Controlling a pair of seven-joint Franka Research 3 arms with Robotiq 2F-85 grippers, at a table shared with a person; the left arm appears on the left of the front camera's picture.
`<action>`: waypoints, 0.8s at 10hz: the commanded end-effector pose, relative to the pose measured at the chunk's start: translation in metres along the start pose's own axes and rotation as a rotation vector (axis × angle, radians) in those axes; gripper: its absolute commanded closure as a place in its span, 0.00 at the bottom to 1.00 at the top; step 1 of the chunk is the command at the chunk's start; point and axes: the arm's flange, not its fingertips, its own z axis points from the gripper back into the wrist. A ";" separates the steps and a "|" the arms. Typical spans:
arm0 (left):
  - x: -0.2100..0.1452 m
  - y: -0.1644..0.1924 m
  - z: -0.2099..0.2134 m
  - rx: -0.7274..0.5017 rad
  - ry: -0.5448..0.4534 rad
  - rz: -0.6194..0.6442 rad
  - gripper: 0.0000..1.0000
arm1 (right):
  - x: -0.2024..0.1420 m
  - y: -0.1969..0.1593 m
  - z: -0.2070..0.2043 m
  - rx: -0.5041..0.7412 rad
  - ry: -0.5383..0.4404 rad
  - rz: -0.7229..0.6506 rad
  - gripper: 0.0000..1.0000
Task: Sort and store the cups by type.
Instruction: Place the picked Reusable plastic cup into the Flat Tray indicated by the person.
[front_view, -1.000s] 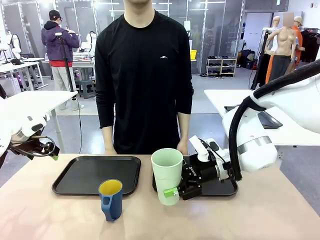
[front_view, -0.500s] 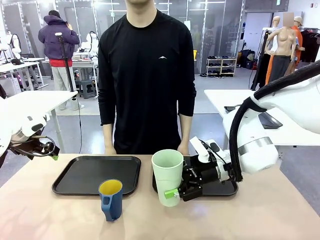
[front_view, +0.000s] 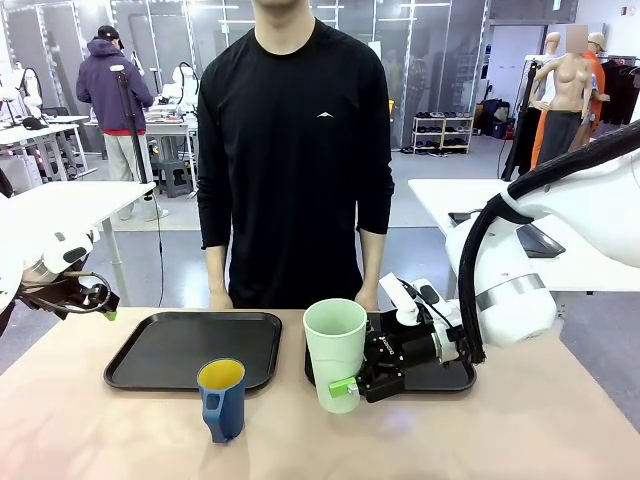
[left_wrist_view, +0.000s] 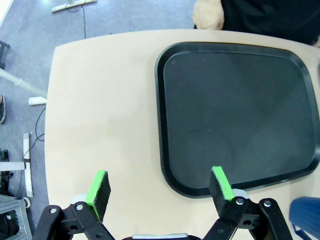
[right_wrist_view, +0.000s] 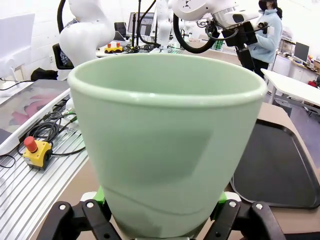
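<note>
Clamping the upright tumbler low, the right claw has a tray just behind; the left claw gapes.

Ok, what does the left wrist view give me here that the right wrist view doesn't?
Left wrist view: the open left gripper above the table, a corner of the blue mug, and the person's hand at the far edge. Right wrist view: the right gripper shut on the mint tumbler, close up. Shared: a black tray, seemingly the same one, on the table.
</note>
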 end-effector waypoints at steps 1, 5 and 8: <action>0.000 0.001 0.000 0.004 0.000 -0.006 0.00 | 0.002 -0.002 0.000 0.000 -0.001 0.008 0.55; 0.000 0.001 0.000 0.004 0.000 -0.006 0.00 | 0.002 -0.002 0.000 0.000 -0.001 0.008 0.55; 0.000 0.001 0.000 0.004 0.000 -0.006 0.00 | 0.002 -0.002 0.000 0.000 -0.001 0.008 0.55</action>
